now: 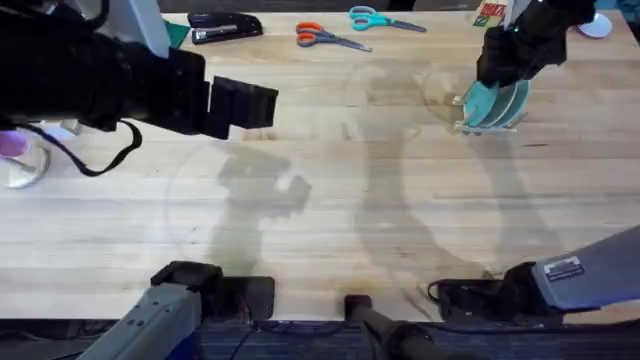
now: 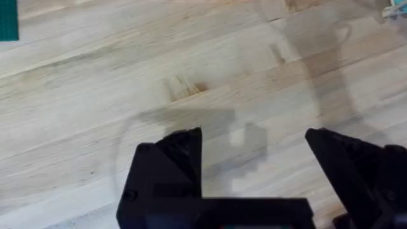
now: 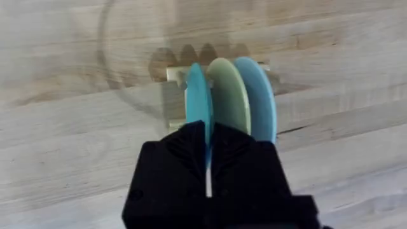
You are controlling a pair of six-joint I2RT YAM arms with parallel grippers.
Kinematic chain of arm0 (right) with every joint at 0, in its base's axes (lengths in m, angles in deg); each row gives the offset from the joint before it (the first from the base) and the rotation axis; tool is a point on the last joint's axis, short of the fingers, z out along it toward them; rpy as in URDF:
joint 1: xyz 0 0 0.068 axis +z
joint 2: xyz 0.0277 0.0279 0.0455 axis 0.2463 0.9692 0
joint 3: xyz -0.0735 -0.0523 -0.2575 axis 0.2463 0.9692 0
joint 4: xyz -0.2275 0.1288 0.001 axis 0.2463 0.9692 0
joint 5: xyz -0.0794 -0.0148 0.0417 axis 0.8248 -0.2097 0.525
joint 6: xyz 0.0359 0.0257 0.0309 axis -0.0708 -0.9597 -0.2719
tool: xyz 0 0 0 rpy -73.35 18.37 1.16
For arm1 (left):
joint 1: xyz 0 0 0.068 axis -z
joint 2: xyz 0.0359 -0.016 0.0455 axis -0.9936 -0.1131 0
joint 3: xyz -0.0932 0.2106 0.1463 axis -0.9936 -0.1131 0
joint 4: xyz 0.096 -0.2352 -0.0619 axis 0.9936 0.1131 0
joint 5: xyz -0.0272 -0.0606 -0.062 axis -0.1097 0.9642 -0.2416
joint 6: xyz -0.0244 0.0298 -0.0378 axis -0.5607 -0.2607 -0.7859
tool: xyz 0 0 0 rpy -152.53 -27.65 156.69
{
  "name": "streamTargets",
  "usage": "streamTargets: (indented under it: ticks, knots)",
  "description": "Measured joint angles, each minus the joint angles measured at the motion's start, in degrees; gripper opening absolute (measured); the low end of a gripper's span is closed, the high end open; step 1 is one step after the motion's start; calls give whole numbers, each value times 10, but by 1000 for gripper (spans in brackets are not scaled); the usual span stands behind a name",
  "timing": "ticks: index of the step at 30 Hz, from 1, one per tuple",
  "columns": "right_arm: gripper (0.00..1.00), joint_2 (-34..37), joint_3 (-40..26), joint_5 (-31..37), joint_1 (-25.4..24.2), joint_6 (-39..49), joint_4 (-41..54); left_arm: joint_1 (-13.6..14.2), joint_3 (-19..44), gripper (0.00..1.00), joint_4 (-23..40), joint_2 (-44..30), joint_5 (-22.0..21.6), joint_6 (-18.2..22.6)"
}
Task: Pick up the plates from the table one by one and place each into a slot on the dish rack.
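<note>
Three plates stand on edge in the slots of the small wooden dish rack (image 1: 468,126) at the table's far right: a turquoise plate (image 3: 196,95), a pale yellow plate (image 3: 226,89) and a pale blue plate (image 3: 257,95). My right gripper (image 3: 208,137) is over the rack, shut on the top edge of the turquoise plate (image 1: 482,106). My left gripper (image 2: 254,149) hangs open above bare wood at the left of the table (image 1: 330,200), its fingers (image 2: 175,159) wide apart and holding nothing. In the overhead view the left gripper (image 1: 265,105) shows large and dark.
Along the far edge lie a black stapler (image 1: 222,27), orange-handled scissors (image 1: 325,38) and teal-handled scissors (image 1: 375,18). A purple cup (image 1: 14,145) sits at the left edge, partly under the left arm. A green object (image 2: 7,19) lies beyond the left gripper.
</note>
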Motion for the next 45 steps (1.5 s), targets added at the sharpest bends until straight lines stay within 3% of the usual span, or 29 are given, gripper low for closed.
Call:
streamTargets:
  ticks: [3,22,31,34,38,45]
  knots:
    - [127,1,0,-5,-3,0,3,0,0,994,0,0,0,0]
    - [150,-1,0,-13,-3,4,9,0,0,994,0,0,0,0]
    - [251,-81,0,5,-3,23,11,0,0,993,-1,0,0,0]
    - [350,-116,0,7,-3,26,18,0,0,994,-1,0,0,0]
    - [668,-158,0,8,-3,30,46,0,0,994,-2,0,0,0]
    - [823,-233,0,8,-3,30,122,0,0,993,-2,0,0,0]
